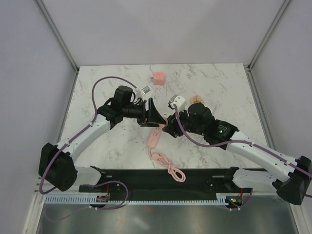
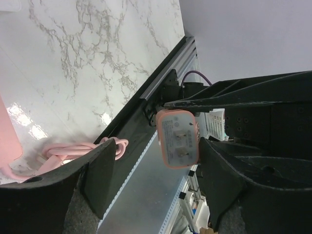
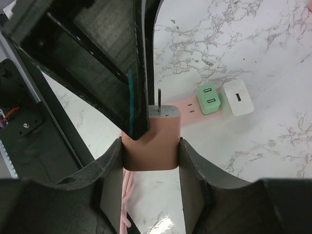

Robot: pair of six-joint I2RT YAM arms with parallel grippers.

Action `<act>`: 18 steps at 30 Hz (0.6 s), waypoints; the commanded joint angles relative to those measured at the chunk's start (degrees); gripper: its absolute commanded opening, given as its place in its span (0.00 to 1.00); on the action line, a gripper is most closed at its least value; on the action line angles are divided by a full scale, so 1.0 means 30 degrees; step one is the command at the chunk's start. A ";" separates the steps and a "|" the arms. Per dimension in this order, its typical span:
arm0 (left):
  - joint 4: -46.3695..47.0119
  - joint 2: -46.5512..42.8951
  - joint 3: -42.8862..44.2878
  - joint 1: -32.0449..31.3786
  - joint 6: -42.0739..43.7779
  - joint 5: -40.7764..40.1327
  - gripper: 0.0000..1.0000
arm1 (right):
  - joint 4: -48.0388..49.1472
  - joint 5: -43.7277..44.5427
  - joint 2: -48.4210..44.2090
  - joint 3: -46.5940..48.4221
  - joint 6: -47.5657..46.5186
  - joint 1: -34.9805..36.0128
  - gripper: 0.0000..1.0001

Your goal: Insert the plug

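My right gripper [image 3: 150,152] is shut on a salmon plug [image 3: 152,136], pinched by its two sides with the prongs pointing away from the wrist. The same plug [image 2: 179,139] shows its pronged face in the left wrist view. There it sits between the wide-apart fingers of my open left gripper [image 2: 156,170], against the right finger and far from the left one. In the top view both grippers, left [image 1: 152,117] and right [image 1: 171,126], meet above the pink power strip [image 1: 154,139]. The strip [image 3: 187,108] holds a green adapter [image 3: 209,99] and a white adapter [image 3: 237,97].
The strip's pink cable [image 1: 170,168] lies coiled toward the black rail [image 1: 156,178] at the near edge. Another pink plug [image 1: 158,79] lies at the back, a small white-grey adapter [image 1: 145,90] beside it, and a peach item [image 1: 196,99] behind the right arm.
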 commanded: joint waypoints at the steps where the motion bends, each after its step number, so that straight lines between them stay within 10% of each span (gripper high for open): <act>1: 0.1710 0.0356 -0.0637 -0.0319 -0.1277 0.0711 0.72 | 0.1085 0.0476 0.0246 0.0585 0.0029 0.0209 0.00; 6: 0.4427 0.0620 -0.1836 -0.0349 -0.2535 0.1853 0.56 | 0.1436 0.0448 0.0598 0.0410 0.0176 0.0355 0.02; 11: 0.6985 0.1059 -0.2777 -0.0349 -0.4529 0.3321 0.14 | 0.1642 0.0944 0.0775 0.0087 0.0613 0.0326 0.14; 18: 0.8449 0.0857 -0.2982 -0.0349 -0.5204 0.3790 0.02 | 0.2111 0.0945 0.0219 -0.0440 0.2162 0.0297 0.66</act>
